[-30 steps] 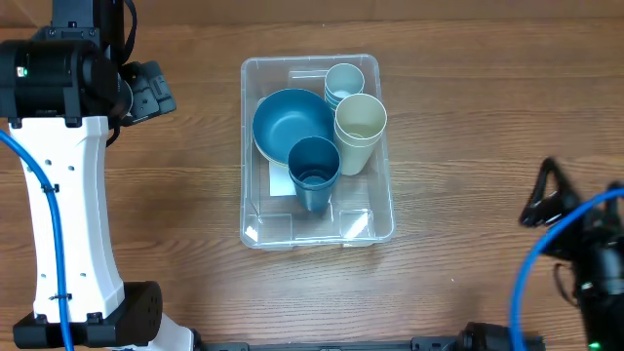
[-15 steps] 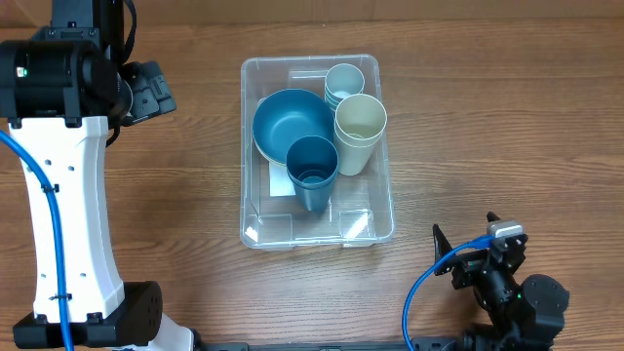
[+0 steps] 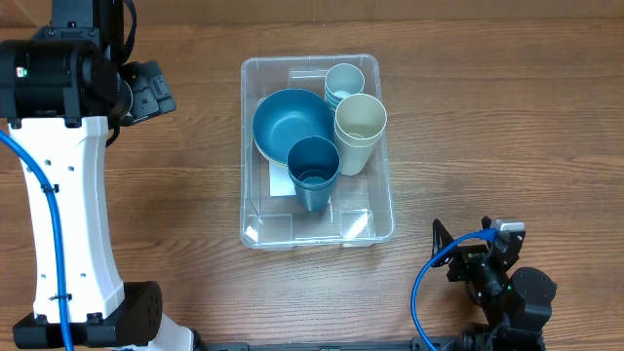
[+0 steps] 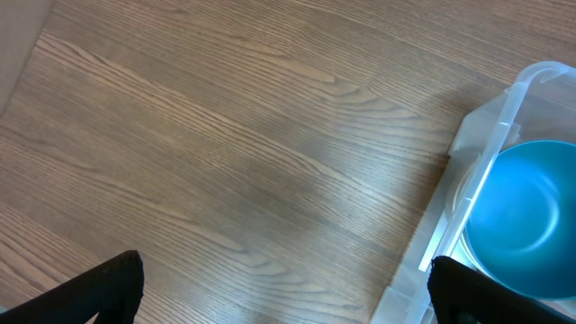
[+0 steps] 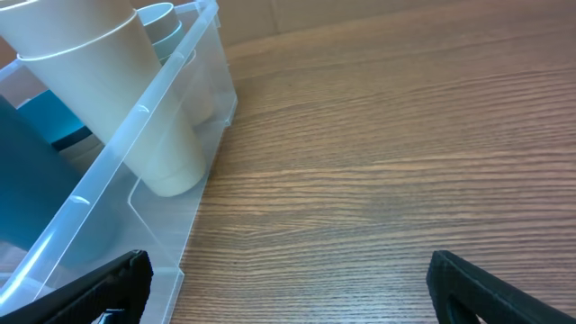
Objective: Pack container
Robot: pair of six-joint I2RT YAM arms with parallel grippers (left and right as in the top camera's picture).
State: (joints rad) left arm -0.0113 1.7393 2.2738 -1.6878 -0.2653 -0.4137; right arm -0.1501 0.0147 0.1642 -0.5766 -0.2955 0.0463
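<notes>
The container (image 3: 380, 200), a large clear rectangular bin, stands mid-table. It holds a blue bowl (image 3: 285, 121), a dark blue cup (image 3: 313, 168), a cream cup (image 3: 360, 125) and a pale grey-green cup (image 3: 344, 80). My left gripper (image 4: 283, 292) is open and empty over bare wood left of the container (image 4: 468, 171); the blue bowl (image 4: 526, 216) shows in the left wrist view. My right gripper (image 5: 288, 283) is open and empty low over the table, right of the container (image 5: 135, 153); the cream cup (image 5: 117, 99) shows through its wall. The right gripper (image 3: 468, 255) sits at the front right.
The left arm's white link (image 3: 58, 195) runs along the table's left side with a blue cable. The right arm's base and blue cable (image 3: 507, 302) sit at the front right edge. Wood tabletop (image 3: 487, 117) surrounds the container.
The right arm has drawn back from the right edge to the front right, folding low towards its base. The left arm and the container's contents have not moved.
</notes>
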